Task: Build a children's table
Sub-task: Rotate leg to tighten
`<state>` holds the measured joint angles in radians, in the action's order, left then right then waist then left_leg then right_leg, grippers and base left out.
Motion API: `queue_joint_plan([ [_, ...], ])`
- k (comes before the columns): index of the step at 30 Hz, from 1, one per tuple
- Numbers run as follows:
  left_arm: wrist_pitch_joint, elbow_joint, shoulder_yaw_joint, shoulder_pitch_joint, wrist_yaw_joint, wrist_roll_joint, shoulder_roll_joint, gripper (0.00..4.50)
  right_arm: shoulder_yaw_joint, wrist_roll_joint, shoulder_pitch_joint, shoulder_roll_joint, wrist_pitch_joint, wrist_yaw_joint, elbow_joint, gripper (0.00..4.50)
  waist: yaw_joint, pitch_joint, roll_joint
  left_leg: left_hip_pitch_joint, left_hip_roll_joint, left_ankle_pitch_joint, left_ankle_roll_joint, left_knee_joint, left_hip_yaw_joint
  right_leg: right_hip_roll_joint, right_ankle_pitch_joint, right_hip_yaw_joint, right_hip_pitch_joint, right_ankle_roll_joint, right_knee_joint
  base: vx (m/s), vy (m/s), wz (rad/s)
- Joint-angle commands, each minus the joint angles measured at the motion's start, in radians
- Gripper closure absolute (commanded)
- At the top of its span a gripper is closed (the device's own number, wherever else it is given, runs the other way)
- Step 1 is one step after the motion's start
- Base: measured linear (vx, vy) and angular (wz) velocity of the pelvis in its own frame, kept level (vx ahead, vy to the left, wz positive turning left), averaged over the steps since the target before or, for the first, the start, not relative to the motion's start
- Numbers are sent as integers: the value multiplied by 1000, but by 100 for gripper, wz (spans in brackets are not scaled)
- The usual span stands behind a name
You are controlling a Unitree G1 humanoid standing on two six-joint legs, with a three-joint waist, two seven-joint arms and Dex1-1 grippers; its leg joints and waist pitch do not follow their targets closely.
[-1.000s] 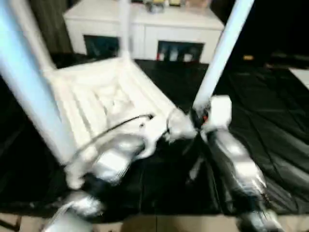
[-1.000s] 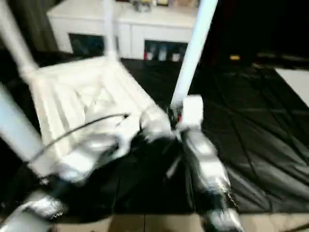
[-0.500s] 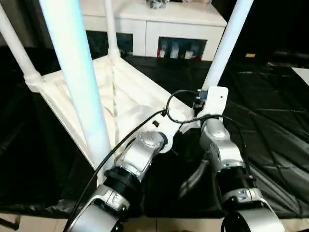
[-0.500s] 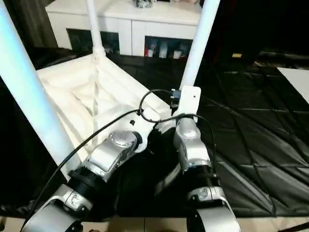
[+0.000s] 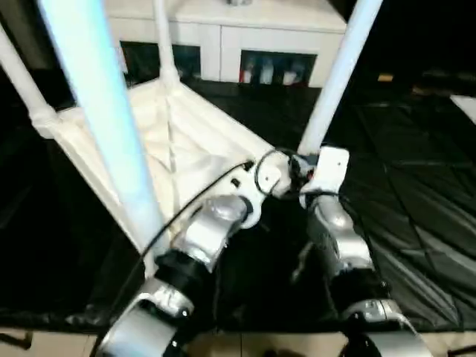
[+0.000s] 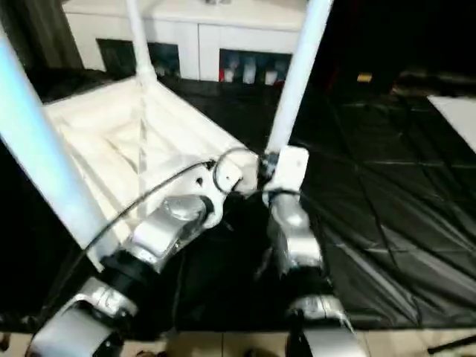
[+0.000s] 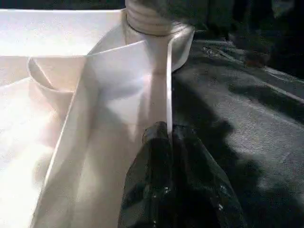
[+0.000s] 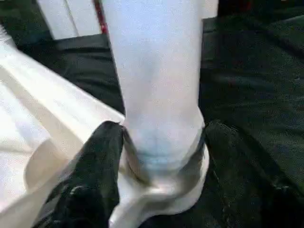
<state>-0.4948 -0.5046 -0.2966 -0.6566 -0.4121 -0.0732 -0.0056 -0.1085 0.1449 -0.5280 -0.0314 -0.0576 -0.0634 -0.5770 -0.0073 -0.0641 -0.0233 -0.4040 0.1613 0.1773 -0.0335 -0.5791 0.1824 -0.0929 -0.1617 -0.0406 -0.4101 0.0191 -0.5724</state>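
Now our left claw [image 7: 168,135] pinches the tabletop [image 5: 186,141] rim at six o'clock of a corner socket, while our right claw [image 8: 159,142] brackets that leg [image 8: 154,71].

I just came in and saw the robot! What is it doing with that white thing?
It is building a little table. The tabletop lies upside down on black sheeting, with four legs sticking up. The left end effector is pinched shut on the tabletop's rim, and the right end effector has a finger on each side of the right-hand leg's base, at its corner socket.
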Motion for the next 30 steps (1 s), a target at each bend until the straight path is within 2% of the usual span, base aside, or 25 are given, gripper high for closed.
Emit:
queue_joint_plan([
  [1, 72, 53, -6, -15, -43, 1, 21, 450, -2, 12, 8, 21, -7, 28, 66, 120, 9, 68, -9, 17, 59, 255, 49, 77, -20, -52, -206, 31, 40, -178, 63, 0, 0, 0],
  [3, 90, 75, -24, -4, -96, 3, 50, 450, 7, 23, 35, 46, -12, 75, 153, 101, 18, 68, -4, 17, 58, 206, 70, 72, -15, -51, -162, 32, 38, -190, 57, 0, 0, 0],
  [4, 86, 81, -26, 1, -105, 6, 55, 450, 10, 32, 45, 52, -14, 92, 176, 89, 24, 73, -3, 21, 61, 164, 79, 67, -12, -50, -115, 31, 40, -200, 49, 0, 0, 0],
  [6, 97, 96, -40, 16, -154, 14, 77, 450, 23, 50, 88, 80, -28, 147, 268, 70, 31, 71, -1, 24, 64, 107, 102, 64, -4, -45, -29, 30, 41, -228, 40, 0, 0, 0],
  [8, 122, 109, -59, 31, -206, 16, 106, 450, 40, 73, 138, 113, -46, 215, 361, 58, 44, 70, -1, 29, 66, 99, 110, 62, -1, -44, -16, 31, 42, -232, 37, 0, 0, 0],
  [10, 121, 124, -71, 46, -250, 25, 128, 450, 48, 89, 176, 140, -63, 258, 426, 27, 48, 70, 1, 33, 68, 126, 95, 66, 0, -43, -52, 33, 40, -235, 38, 0, 0, 0],
  [11, 125, 134, -77, 55, -281, 32, 143, 450, 52, 101, 198, 157, -80, 287, 463, 27, 48, 70, 1, 33, 68, 126, 95, 66, 0, -43, -52, 33, 40, -235, 38, 0, 0, 0],
  [12, 149, 167, -96, 82, -381, 57, 190, 450, 72, 120, 253, 218, -137, 366, 545, 23, 54, 68, 4, 38, 71, 139, 93, 67, 0, -41, -55, 35, 42, -230, 39, 0, 0, 0],
  [14, 162, 179, -103, 91, -417, 64, 208, 450, 81, 127, 272, 243, -166, 395, 574, 18, 56, 65, 5, 39, 69, 170, 78, 70, 2, -40, -92, 36, 38, -227, 43, 0, 0, 0],
  [17, 234, 259, -142, 140, -625, 107, 327, 450, 118, 260, 357, 414, -319, 631, 718, 9, 67, 63, 11, 45, 74, 235, 54, 75, -2, -43, -162, 37, 41, -211, 48, 0, 0, 0],
  [18, 233, 274, -140, 148, -661, 117, 353, 450, 120, 291, 377, 460, -354, 684, 748, 9, 70, 61, 14, 50, 76, 258, 43, 77, -1, -42, -176, 39, 35, -206, 50, 0, 0, 0],
  [20, 233, 291, -133, 156, -707, 131, 390, 450, 119, 321, 402, 520, -374, 761, 778, 9, 72, 61, 12, 49, 76, 270, 33, 78, 1, -43, -183, 39, 34, -205, 50, 0, 0, 0],
  [21, 234, 294, -131, 158, -718, 135, 398, 450, 117, 322, 406, 530, -376, 773, 783, 9, 71, 59, 13, 45, 75, 279, 20, 80, -1, -45, -202, 38, 33, -205, 49, 0, 0, 0],
  [24, 233, 312, -118, 167, -786, 159, 445, 450, 118, 331, 426, 583, -405, 846, 791, 9, 67, 62, 8, 43, 74, 289, 4, 78, -3, -50, -223, 38, 35, -209, 48, 0, 0, 0],
  [29, 248, 304, -107, 163, -802, 162, 469, 450, 151, 311, 429, 632, -400, 899, 782, 9, 66, 65, -1, 42, 71, 256, 20, 71, 0, -51, -216, 38, 35, -215, 47, 0, 0, 0],
  [30, 251, 299, -103, 160, -800, 161, 472, 450, 167, 306, 427, 646, -399, 910, 777, 9, 68, 64, 1, 42, 72, 243, 24, 69, 0, -52, -214, 39, 35, -217, 45, 0, 0, 0],
])
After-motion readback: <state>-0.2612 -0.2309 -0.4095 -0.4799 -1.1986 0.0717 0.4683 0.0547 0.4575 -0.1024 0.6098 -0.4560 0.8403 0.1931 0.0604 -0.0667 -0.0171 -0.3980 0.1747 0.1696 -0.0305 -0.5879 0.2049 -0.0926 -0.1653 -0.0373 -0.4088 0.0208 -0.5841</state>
